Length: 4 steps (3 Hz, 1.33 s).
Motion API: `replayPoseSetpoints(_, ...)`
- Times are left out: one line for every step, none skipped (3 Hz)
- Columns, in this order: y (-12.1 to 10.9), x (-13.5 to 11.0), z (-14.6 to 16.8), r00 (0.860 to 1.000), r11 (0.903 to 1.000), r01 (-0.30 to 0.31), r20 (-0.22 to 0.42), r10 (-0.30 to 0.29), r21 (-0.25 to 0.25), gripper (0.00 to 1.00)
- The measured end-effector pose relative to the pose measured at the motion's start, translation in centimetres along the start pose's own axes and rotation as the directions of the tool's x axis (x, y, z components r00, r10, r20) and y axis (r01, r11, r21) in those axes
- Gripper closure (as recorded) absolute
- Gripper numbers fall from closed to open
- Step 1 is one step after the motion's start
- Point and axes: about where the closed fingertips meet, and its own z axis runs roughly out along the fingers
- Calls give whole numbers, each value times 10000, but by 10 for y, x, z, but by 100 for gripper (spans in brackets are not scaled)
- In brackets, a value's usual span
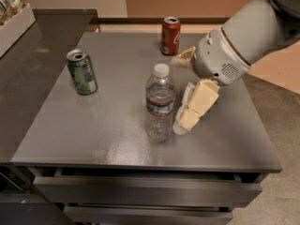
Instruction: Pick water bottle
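The water bottle (161, 103) stands upright near the middle of the grey table (117, 130). It is clear ribbed plastic with a white cap and a dark label band. My gripper (178, 93) is open and comes in from the right, just beside the bottle's right side. One cream finger (197, 104) points down toward the table next to the bottle's lower half. The other finger (183, 56) is farther back, level with the cap. The bottle is not between the fingers, and I cannot tell whether the near finger touches it.
A green can (82, 72) stands at the table's left. A red cola can (170, 35) stands at the back, behind the gripper. A dark counter (33, 64) with a white tray (14, 27) adjoins on the left. Drawers sit below the table's front edge.
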Motion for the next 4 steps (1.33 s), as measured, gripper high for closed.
replayPoseSetpoints(2,-16,9,9984,9992,281,502,-267,-280,0)
replayPoseSetpoints(5,-26,16,9953,9974,468,877,-418,-554,16)
replayPoseSetpoints(6,-31,21,9919,9958,529,1190,-437,-749,39)
replayPoseSetpoints(5,-35,18,9894,9958,549,1384,-444,-728,62)
